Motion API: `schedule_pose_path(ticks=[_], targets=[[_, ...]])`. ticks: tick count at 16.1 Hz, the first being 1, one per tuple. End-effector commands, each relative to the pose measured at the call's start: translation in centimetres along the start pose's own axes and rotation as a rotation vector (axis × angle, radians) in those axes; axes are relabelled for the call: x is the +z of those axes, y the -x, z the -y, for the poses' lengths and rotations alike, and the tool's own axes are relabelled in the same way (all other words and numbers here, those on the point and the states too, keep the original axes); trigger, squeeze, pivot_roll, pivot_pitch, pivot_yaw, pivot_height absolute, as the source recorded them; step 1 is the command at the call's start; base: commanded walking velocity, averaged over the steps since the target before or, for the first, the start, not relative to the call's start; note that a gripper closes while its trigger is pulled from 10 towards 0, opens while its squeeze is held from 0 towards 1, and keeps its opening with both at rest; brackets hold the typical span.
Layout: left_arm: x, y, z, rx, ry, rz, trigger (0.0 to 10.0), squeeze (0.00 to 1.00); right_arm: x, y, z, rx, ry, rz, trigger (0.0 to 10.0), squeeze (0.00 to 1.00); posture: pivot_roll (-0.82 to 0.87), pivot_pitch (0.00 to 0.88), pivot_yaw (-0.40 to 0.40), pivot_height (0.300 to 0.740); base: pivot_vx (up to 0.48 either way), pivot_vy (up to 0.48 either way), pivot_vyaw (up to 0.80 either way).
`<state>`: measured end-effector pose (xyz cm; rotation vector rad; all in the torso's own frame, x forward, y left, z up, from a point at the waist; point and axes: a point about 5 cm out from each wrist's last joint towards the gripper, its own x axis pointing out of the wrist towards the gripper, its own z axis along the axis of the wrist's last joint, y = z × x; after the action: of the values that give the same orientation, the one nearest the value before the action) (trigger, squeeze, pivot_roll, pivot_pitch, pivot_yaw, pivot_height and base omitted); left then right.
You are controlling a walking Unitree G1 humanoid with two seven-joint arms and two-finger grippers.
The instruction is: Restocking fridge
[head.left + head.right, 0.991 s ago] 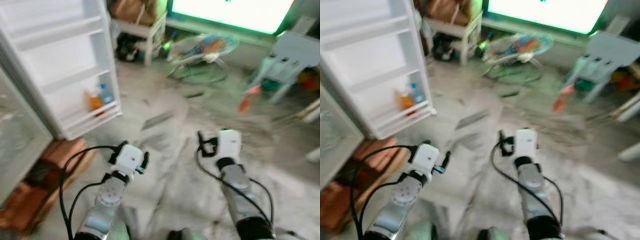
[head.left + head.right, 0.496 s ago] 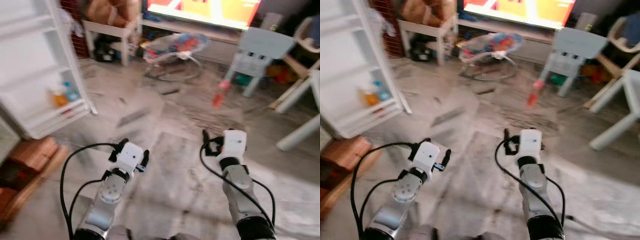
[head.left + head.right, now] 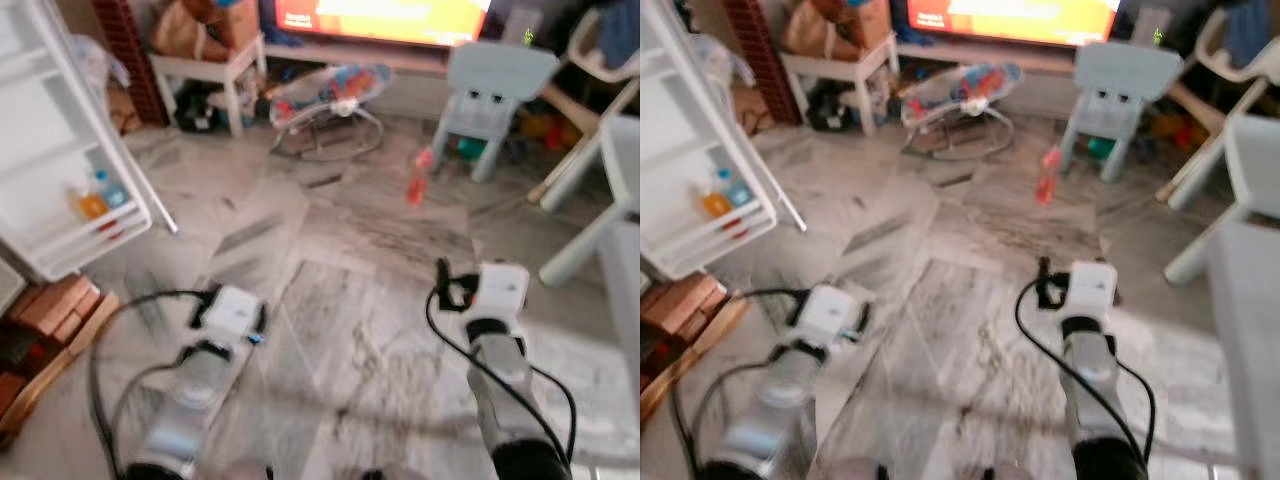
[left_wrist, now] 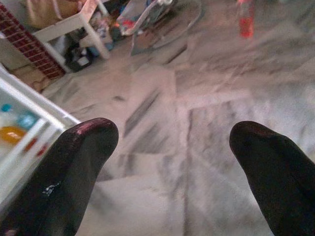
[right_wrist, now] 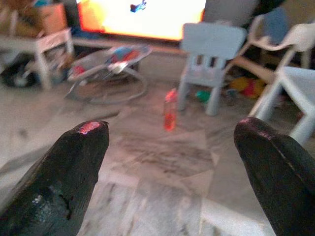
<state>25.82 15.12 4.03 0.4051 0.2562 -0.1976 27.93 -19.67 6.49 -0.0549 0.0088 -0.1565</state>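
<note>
red bottle point(image 3: 417, 186) seen upright on floor point(image 3: 330, 300), upper centre of frame, near small chair point(image 3: 487, 90). right pincer point(image 5: 172, 147) spread, empty, judged nearer; bottle lies ahead of it. left pincer point(image 4: 172, 142) spread, empty. fridge door point(image 3: 60, 170) at left edge.

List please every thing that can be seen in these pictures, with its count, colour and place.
fridge door: one, white, open, far left.
small bottles: two, orange and blue, on the door's lower shelf.
red bottle: one, standing on the marble floor, ahead of the grippers.
baby bouncer: one, colourful, before the screen.
screen: one, glowing orange, at the back.
child's chair: one, pale blue, right of the bouncer.
small table: one, white, back left.
bricks: reddish, on the floor under the door.
left gripper: black fingers, open, over the floor.
right gripper: black fingers, open, facing the red bottle.
</note>
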Motion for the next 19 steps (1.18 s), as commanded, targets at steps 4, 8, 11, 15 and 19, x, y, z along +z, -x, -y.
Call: schedule_pose_path(ticks=[4,8,11,15,19], targets=[[0.0,-0.8,-0.8,0.041,-0.022,-0.024,10.0,0.0,0.4,0.3,-0.4,0.005,0.011,0.021,10.0,0.0,0.08,0.04,0.052,0.74,0.0,0.0,0.0],[-0.2,-0.6,-0.4,0.106,0.012,-0.036,10.0,0.0,0.3,0.3,-0.8,0.063,0.03,0.009,10.0,0.0,0.1,0.044,-0.007,0.74,0.0,0.0,0.0],[0.1,0.2,-1.5,0.288,-0.021,0.029,10.0,0.0,0.6,-0.1,-1.3,0.099,0.039,0.008,10.0,0.0,0.11,0.054,-0.029,0.74,0.0,0.0,0.0],[0.7,1.5,-4.8,0.552,0.043,0.111,10.0,0.0,0.5,0.0,-1.5,0.116,0.045,0.001,10.0,0.0,0.12,0.062,-0.047,0.74,0.0,0.0,0.0],[2.5,1.6,-6.2,0.693,0.025,0.191,10.0,0.0,0.3,0.0,-1.7,0.139,0.05,-0.01,10.0,0.0,0.13,0.058,-0.069,0.74,0.0,0.0,0.0]])
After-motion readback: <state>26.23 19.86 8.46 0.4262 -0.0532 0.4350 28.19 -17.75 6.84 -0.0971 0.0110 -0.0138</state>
